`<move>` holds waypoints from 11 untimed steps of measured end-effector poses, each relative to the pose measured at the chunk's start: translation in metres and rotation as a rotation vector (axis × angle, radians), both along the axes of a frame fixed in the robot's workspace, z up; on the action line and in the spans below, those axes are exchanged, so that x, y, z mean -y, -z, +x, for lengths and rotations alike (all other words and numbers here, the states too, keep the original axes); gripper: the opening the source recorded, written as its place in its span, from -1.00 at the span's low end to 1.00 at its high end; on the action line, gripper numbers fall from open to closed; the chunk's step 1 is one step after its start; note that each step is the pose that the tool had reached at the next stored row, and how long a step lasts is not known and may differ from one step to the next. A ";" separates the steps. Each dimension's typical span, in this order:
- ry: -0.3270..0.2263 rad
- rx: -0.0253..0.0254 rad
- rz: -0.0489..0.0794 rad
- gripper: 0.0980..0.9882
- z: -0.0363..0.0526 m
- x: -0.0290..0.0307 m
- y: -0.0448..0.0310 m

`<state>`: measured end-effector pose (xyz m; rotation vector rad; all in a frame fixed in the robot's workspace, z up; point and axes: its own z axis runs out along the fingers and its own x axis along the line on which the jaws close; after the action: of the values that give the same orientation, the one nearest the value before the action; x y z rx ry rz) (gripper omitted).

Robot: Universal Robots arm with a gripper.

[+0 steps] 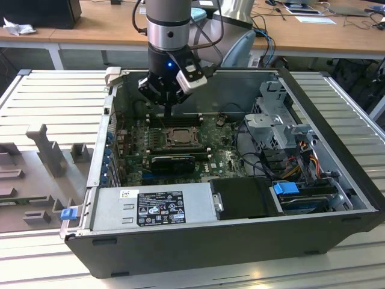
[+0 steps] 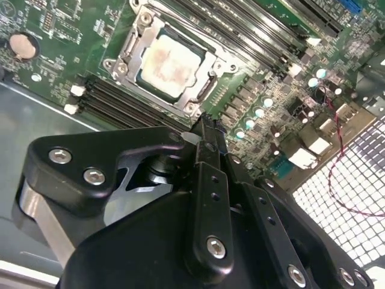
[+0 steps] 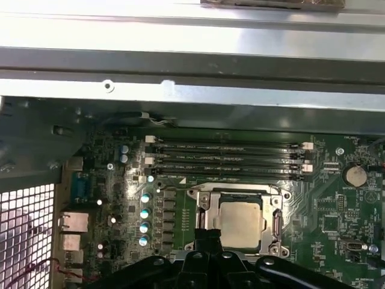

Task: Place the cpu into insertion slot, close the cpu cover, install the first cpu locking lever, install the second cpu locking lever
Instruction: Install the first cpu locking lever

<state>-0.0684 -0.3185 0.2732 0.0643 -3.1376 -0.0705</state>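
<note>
In the exterior view the gripper (image 1: 168, 113) hangs inside the open computer case (image 1: 240, 241). Its jaws are pinched together on nothing, close to the insertion slot (image 1: 178, 137). In the second wrist view the cpu (image 2: 169, 65) lies in the slot, with the cpu cover (image 2: 131, 43) down around it, near the fingertips (image 2: 204, 127). In the first wrist view the cpu sits just beside the tips, with the memory slots (image 3: 228, 158) past it.

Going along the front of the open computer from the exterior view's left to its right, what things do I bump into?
Grey plastic holder blocks → small blue clip → silver metal box with a black label → black rectangular cover → blue plastic tab.
</note>
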 end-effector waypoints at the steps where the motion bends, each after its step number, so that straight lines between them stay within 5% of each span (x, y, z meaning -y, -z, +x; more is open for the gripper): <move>1: -0.001 0.0021 0.000 -0.98 -0.0033 0.0000 0.0006; 4: -0.002 0.0093 0.000 -0.98 -0.0109 0.0000 0.0020; 11: -0.005 0.0113 0.001 -0.98 -0.0331 0.0000 0.0085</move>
<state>-0.1015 -0.3185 0.2647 0.0729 -3.1486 -0.0720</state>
